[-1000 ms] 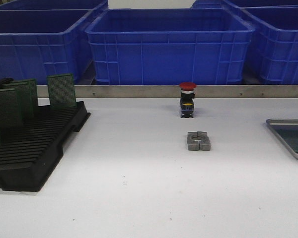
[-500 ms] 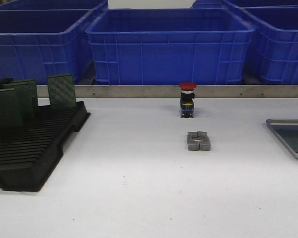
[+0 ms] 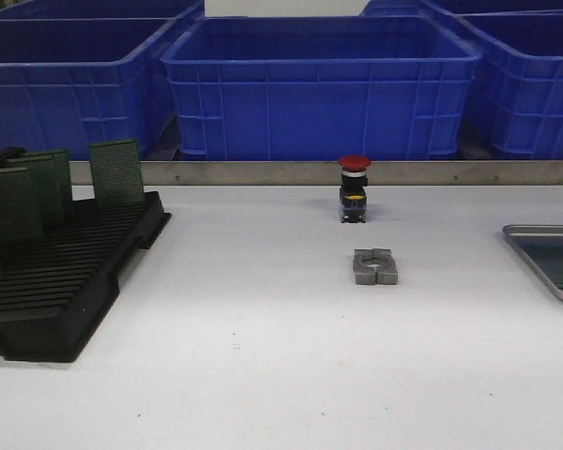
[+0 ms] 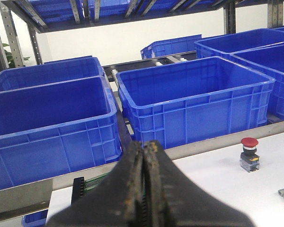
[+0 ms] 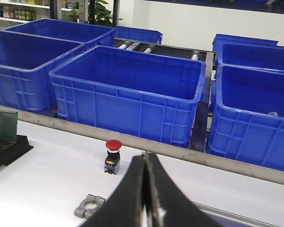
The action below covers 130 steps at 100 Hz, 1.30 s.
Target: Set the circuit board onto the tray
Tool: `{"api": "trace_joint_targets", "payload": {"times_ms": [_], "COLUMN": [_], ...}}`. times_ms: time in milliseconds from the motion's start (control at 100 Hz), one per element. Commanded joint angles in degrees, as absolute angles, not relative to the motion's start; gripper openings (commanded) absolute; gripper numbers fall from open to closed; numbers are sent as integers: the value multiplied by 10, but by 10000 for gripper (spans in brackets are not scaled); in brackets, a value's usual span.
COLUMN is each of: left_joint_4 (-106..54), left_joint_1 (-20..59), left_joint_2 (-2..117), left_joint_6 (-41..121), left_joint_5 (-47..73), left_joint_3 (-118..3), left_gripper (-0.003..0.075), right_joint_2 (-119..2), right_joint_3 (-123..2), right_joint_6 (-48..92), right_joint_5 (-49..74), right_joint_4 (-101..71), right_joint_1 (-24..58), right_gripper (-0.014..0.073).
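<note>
- The left end effector (image 4: 144, 189) is clenched with nothing between its fingers, held above the tabletop (image 3: 263, 356) near the black rack (image 3: 61, 281).
- The right end effector (image 5: 146, 194) is likewise pressed closed and empty.
- Green circuit boards (image 3: 117, 172) stand upright in the rack's slots at the left of the tabletop.
- The tray (image 3: 535, 242) lies flat at the tabletop's right edge, well apart from the rack.
- A red push button (image 3: 354, 187) and a grey metal clamp (image 3: 374, 266) sit between them.
</note>
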<state>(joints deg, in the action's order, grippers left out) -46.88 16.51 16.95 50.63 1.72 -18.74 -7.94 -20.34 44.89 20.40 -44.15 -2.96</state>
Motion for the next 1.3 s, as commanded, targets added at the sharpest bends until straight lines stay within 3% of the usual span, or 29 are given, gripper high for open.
{"api": "trace_joint_targets", "payload": {"times_ms": [0, 320, 640, 1290], "left_joint_4": [-474, -428, 5, 31], "left_joint_1": [165, 165, 155, 41], "left_joint_2": [174, 174, 168, -24], "left_joint_6": [501, 481, 30, 23], "left_joint_5": [-16, -31, -31, -49], "left_joint_3": [-204, -204, -184, 4], "left_gripper": [-18, -18, -18, -18], "right_joint_2": [-85, -85, -85, -85], "right_joint_3": [-216, -216, -216, -216], "right_joint_6": [451, 451, 451, 451], "right_joint_5": [165, 165, 165, 165], "right_joint_4": [-454, -454, -454, -454], "right_joint_1": [-31, -31, -31, -31], "right_gripper": [-67, -67, -67, -67]}}
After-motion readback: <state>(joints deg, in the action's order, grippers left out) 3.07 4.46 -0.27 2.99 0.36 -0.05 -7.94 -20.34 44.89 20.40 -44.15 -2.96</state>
